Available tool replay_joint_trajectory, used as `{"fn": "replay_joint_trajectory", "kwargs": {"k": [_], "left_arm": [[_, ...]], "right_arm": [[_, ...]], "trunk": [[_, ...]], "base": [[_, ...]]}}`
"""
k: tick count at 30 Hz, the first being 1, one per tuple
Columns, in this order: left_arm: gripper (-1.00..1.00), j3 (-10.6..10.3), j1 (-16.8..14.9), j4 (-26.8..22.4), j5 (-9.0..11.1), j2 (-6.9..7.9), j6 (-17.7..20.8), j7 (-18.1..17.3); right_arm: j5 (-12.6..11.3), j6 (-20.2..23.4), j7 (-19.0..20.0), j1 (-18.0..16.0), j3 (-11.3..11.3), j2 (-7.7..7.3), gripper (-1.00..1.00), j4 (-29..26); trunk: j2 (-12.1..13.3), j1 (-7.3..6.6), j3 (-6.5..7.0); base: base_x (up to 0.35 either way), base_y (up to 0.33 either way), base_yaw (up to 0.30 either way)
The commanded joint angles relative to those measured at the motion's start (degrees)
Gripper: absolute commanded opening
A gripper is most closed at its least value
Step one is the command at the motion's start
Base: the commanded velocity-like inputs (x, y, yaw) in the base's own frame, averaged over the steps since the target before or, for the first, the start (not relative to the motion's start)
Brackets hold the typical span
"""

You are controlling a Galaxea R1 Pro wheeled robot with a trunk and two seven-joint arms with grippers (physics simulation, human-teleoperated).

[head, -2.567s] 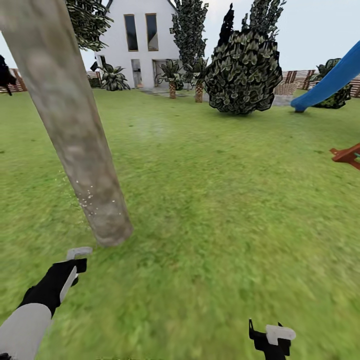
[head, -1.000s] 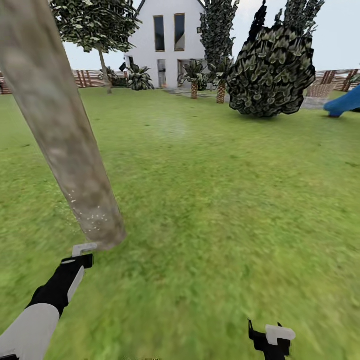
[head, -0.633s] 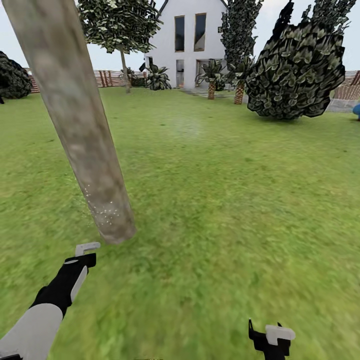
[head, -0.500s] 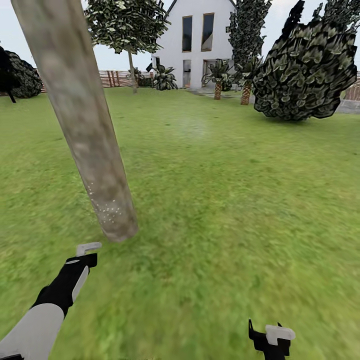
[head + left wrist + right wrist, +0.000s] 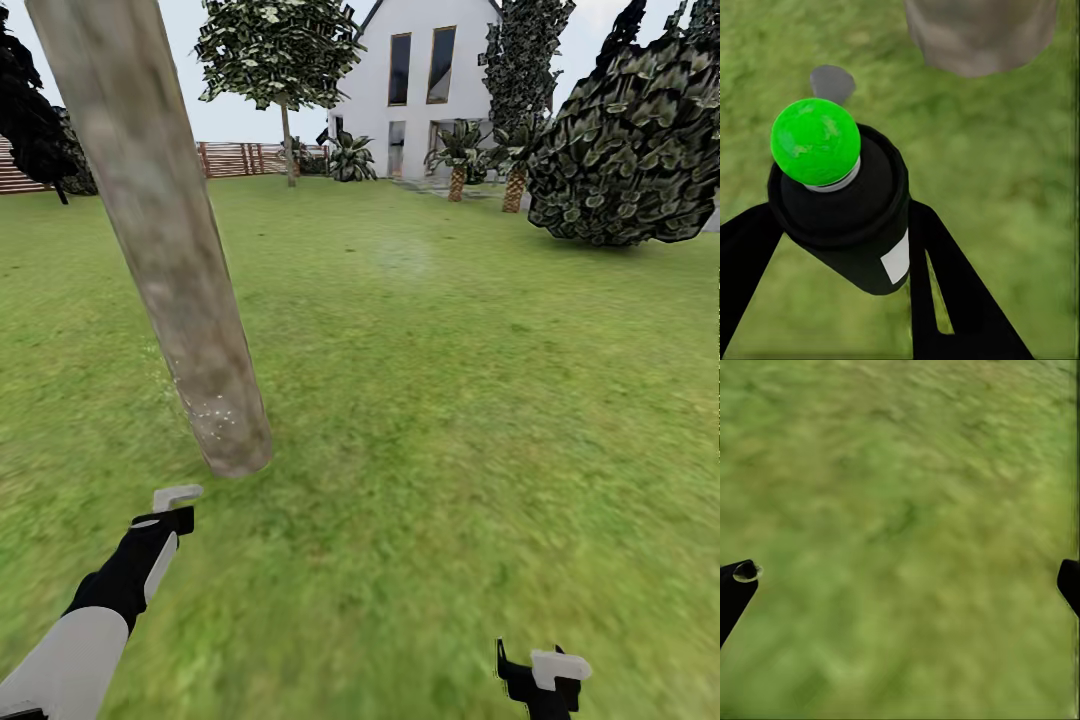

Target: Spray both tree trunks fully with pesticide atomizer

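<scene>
Evidently the leaning tree trunk (image 5: 165,240) takes spray low down — whitish pesticide (image 5: 215,412) specks dot its base — because the left gripper (image 5: 832,247), clamped around the green-tipped pesticide atomizer (image 5: 840,202), aims there; right gripper (image 5: 900,585) spread, empty.

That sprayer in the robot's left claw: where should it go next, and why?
Probably a slow tilt upward. The left gripper holds the pesticide atomizer, its tip green here, aimed at the foot of the tree trunk. Whitish pesticide specks sit only near the base; the trunk above looks bare.
</scene>
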Motion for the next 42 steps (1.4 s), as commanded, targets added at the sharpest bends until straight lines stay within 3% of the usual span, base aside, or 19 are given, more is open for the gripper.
{"fn": "replay_joint_trajectory", "kwargs": {"k": [1, 10, 35, 42], "left_arm": [[-1.00, 0.00, 0.00, 0.00, -0.03, 0.00, 0.00, 0.00], [-1.00, -0.02, 0.00, 0.00, 0.01, -0.05, 0.00, 0.00], [-1.00, -0.09, 0.00, 0.15, 0.05, -0.70, 0.00, -0.31], [-1.00, -0.09, 0.00, 0.36, 0.04, -0.70, 0.00, -0.44]], "right_arm": [[-0.01, 0.00, 0.00, 0.00, 0.00, 0.00, 1.00, 0.00], [-0.02, 0.00, 0.00, 0.00, 0.00, 0.09, 1.00, 0.00], [-0.04, 0.00, 0.00, 0.00, 0.00, 0.09, 1.00, 0.00], [-0.04, 0.00, 0.00, 0.00, 0.00, 0.09, 1.00, 0.00]], "trunk": [[0.00, 0.00, 0.00], [0.00, 0.00, 0.00], [0.00, 0.00, 0.00], [0.00, 0.00, 0.00]], "base": [[0.000, -0.271, 0.010], [0.061, -0.264, 0.235], [0.231, -0.192, 0.008], [0.239, -0.183, 0.244]]}}
